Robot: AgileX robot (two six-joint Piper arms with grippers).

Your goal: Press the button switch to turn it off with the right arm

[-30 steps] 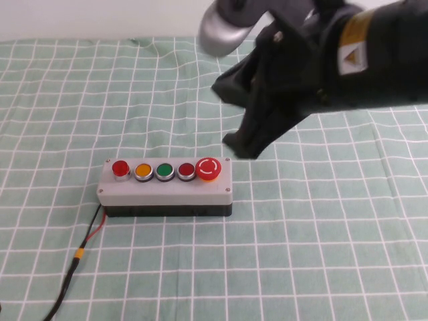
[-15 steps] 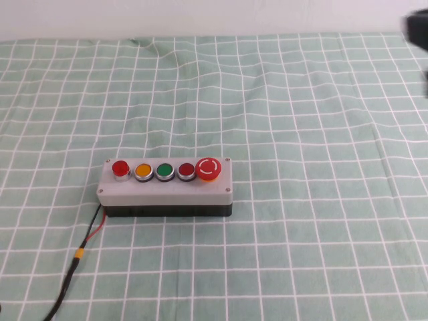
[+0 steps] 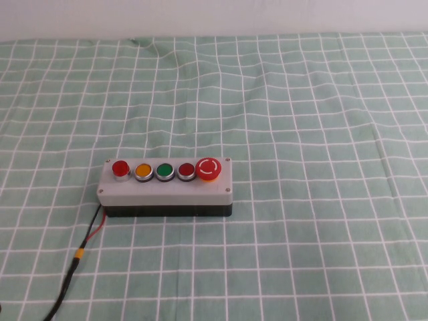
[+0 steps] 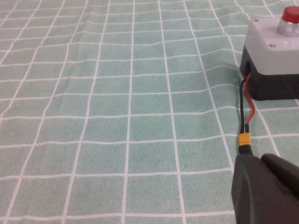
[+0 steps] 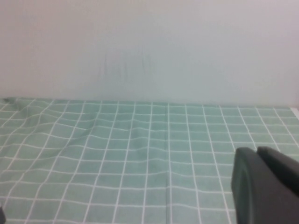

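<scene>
1. Three views, high one first. Button switch [image 3: 165, 187] sits on the bench [image 3: 321, 221], left of centre and toward the near side, long side running left-right. Grey box on black base. Buttons along the top, L to R: small red [image 3: 120, 168], yellow [image 3: 143, 171], green [image 3: 164, 171], small red [image 3: 186, 170], then big red mushroom [image 3: 208, 168] at the right end. Black cable [image 3: 70, 277] w/ a red wire beside it leaves the left end of the base and trails to the near-left edge; a yellow connector [image 3: 78, 254] sits partway along. Bench is covered by a green cloth w/ a white grid, a bit wrinkled toward the far side. Neither arm nor gripper shows in this view.

2. Left wrist view. Left gripper [image 4: 266, 189] shows only as a dark blurred bulk at the frame corner, low over the cloth, near the cable [image 4: 243, 105]. Can't tell if its fingers are spread or pressed together. Left end of the switch [image 4: 273, 60] is in view: grey top, black base, one red button [image 4: 290, 18] at the picture's edge. Yellow connector [image 4: 244, 140] lies just beside the gripper's bulk.

3. Right wrist view. Right gripper [image 5: 264, 186] is likewise just a dark lump at the corner, above the cloth [image 5: 117, 163], facing a pale wall [image 5: 149, 46]. Fingers: can't tell. Switch isn't in this view, so the gripper is well apart from it.
</scene>
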